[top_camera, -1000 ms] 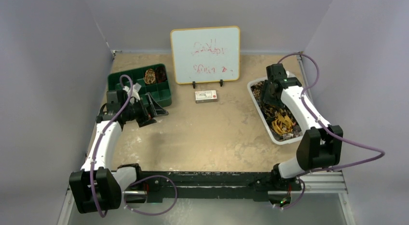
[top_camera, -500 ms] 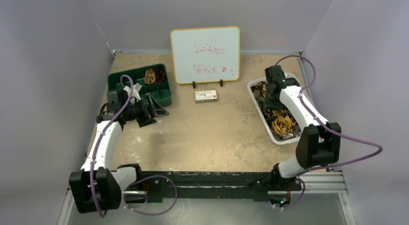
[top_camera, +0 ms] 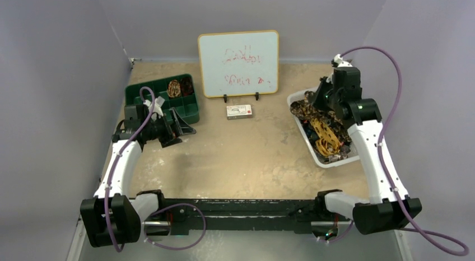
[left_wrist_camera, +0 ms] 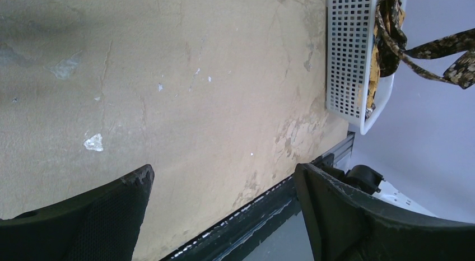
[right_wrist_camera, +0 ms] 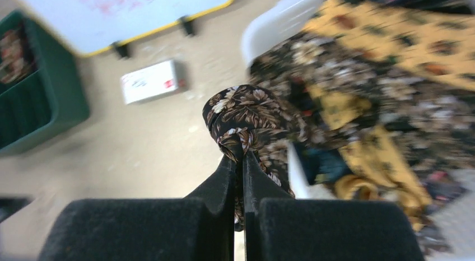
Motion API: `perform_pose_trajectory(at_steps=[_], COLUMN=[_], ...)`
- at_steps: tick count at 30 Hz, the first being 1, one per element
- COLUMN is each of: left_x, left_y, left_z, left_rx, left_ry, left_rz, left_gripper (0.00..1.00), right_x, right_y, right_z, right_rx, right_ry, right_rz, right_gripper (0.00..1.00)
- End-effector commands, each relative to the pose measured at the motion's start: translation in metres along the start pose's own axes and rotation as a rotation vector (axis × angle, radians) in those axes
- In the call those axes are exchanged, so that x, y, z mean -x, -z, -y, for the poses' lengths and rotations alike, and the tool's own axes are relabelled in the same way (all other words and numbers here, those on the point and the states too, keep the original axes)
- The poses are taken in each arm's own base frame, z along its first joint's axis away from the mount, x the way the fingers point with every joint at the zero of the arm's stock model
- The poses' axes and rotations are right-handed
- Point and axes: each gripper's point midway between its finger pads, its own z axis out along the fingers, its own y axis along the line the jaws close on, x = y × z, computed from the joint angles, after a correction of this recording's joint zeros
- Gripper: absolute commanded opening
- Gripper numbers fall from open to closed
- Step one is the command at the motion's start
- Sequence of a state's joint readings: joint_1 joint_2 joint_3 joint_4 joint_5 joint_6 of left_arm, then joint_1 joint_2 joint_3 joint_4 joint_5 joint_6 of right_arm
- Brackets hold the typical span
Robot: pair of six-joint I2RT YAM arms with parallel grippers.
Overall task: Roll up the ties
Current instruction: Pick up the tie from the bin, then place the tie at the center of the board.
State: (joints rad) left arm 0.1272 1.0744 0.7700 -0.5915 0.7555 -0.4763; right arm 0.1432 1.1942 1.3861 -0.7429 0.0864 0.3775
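Note:
My right gripper (top_camera: 318, 104) hangs over the far end of the white basket (top_camera: 331, 162), shut on a fold of a dark brown floral tie (right_wrist_camera: 246, 112). The tie bunches above the fingertips (right_wrist_camera: 242, 152) and trails back into the basket. The left wrist view shows a strand of it (left_wrist_camera: 442, 48) lifted in the air. More ties, mustard yellow (top_camera: 326, 139) and dark patterned, lie tangled in the basket. Small coiled ties (top_camera: 175, 88) sit in the green tray (top_camera: 190, 112). My left gripper (top_camera: 182, 126) is open and empty beside that tray, its fingers spread wide over bare table (left_wrist_camera: 223, 170).
A whiteboard (top_camera: 238, 62) with red writing stands at the back centre, a small white box (top_camera: 239, 110) in front of it. Grey walls close in the left and right sides. The black rail (top_camera: 246, 208) runs along the near edge.
My right gripper has shut on the dark floral tie and risen toward the back right, pulling the tie up out of the basket. The left arm has not moved.

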Motion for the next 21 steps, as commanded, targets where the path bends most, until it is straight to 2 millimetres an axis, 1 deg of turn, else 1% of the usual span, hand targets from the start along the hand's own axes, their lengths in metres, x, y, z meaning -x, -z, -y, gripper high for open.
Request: perform_pose_trajectory(at_steps=[1, 3, 5, 6, 7, 8, 10, 12, 14, 17, 19, 21], left_x=[0.000, 0.000, -0.001, -0.001, -0.001, 0.000, 0.001, 0.002, 0.004, 0.008, 0.012, 0.016], left_y=[-0.003, -0.004, -0.005, -0.005, -0.005, -0.005, -0.004, -0.002, 0.001, 0.010, 0.018, 0.028], left_z=[0.002, 0.002, 0.004, 0.004, 0.004, 0.004, 0.000, -0.006, -0.011, -0.017, -0.023, -0.030], left_rx=[-0.025, -0.030, -0.042, -0.044, -0.044, -0.040, -0.012, 0.032, 0.081, 0.159, 0.223, 0.305], left_ry=[-0.030, -0.024, -0.021, -0.019, -0.019, -0.020, -0.014, -0.003, 0.011, 0.030, 0.038, 0.056], left_rz=[0.001, -0.003, -0.006, -0.006, -0.005, -0.003, 0.005, 0.027, 0.052, 0.100, 0.139, 0.175], left_gripper=[0.95, 0.95, 0.95, 0.95, 0.95, 0.95, 0.95, 0.94, 0.94, 0.94, 0.94, 0.95], right_x=[-0.044, -0.062, -0.087, -0.100, -0.117, -0.126, -0.145, -0.154, -0.165, -0.185, -0.192, -0.202], right_y=[-0.001, -0.001, -0.001, -0.001, 0.000, 0.003, 0.002, 0.009, 0.013, 0.019, 0.024, 0.024], right_z=[-0.069, -0.098, -0.130, -0.148, -0.171, -0.187, -0.220, -0.255, -0.284, -0.323, -0.348, -0.367], right_rx=[0.344, 0.417, 0.487, 0.522, 0.558, 0.581, 0.607, 0.650, 0.685, 0.732, 0.765, 0.775], right_ry=[-0.098, -0.090, -0.071, -0.061, -0.028, -0.008, 0.039, 0.080, 0.119, 0.178, 0.204, 0.221], right_rz=[-0.174, -0.202, -0.275, -0.308, -0.344, -0.352, -0.394, -0.404, -0.418, -0.446, -0.454, -0.463], right_gripper=[0.00, 0.00, 0.00, 0.00, 0.00, 0.00, 0.00, 0.00, 0.00, 0.00, 0.00, 0.00])
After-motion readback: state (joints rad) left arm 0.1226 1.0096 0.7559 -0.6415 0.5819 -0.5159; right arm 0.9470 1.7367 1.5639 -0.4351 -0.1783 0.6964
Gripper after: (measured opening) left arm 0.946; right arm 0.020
